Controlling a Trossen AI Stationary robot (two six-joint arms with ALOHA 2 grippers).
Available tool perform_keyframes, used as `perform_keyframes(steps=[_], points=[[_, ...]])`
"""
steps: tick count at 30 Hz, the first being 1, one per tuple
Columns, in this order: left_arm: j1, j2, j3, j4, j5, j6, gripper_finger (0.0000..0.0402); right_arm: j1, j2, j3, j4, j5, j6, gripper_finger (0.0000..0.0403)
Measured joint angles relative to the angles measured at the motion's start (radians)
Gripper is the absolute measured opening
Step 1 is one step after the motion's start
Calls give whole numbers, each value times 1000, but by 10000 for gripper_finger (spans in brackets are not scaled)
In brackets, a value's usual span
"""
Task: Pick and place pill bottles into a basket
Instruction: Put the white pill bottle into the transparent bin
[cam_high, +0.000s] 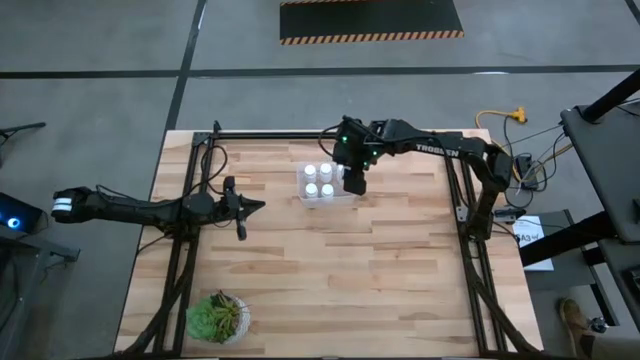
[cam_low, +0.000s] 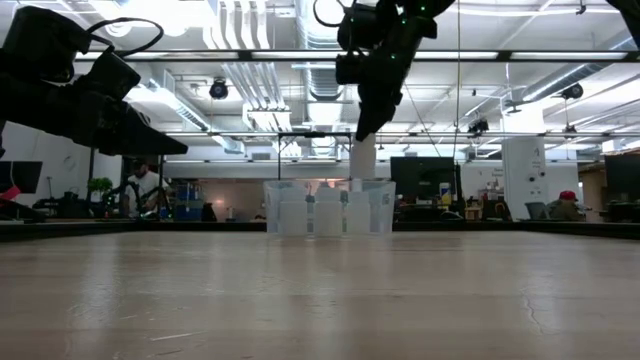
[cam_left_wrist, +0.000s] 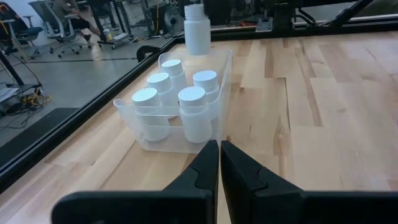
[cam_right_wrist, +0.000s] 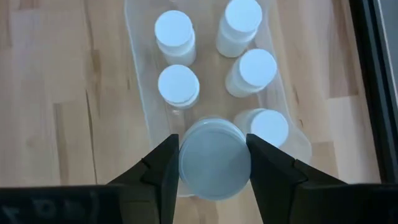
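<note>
The clear basket (cam_high: 322, 184) stands on the table at the far middle and holds several white pill bottles (cam_right_wrist: 178, 84) upright. It also shows in the left wrist view (cam_left_wrist: 163, 138) and the low view (cam_low: 330, 208). My right gripper (cam_high: 354, 183) is above the basket's right end, shut on one more pill bottle (cam_right_wrist: 214, 157). That bottle also shows in the low view (cam_low: 362, 160) and the left wrist view (cam_left_wrist: 197, 30). My left gripper (cam_left_wrist: 219, 148) is shut and empty, level above the table left of the basket (cam_high: 245, 207). My right gripper pinches the bottle's upper part by its two opposite sides (cam_right_wrist: 184, 159) between its two fingers (cam_right_wrist: 163, 167). The fingers come from above, pointing down. The bottle hangs upright below them, cap up, over the basket's free end, its bottom about level with the rim (cam_low: 362, 178).
A green potted plant (cam_high: 218, 318) stands at the table's near left corner. Black frame rails (cam_high: 270, 135) run along the table's far edge and sides. Bare wood lies between the basket and the near edge.
</note>
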Motion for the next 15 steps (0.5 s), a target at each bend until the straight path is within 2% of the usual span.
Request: perform_keyframes(steps=[12, 15], points=[[0, 0, 0, 0, 0, 0, 0, -1, 0, -106, 98, -7, -6, 143], [0, 0, 0, 0, 0, 0, 0, -1, 0, -140, 145, -41, 0, 143]])
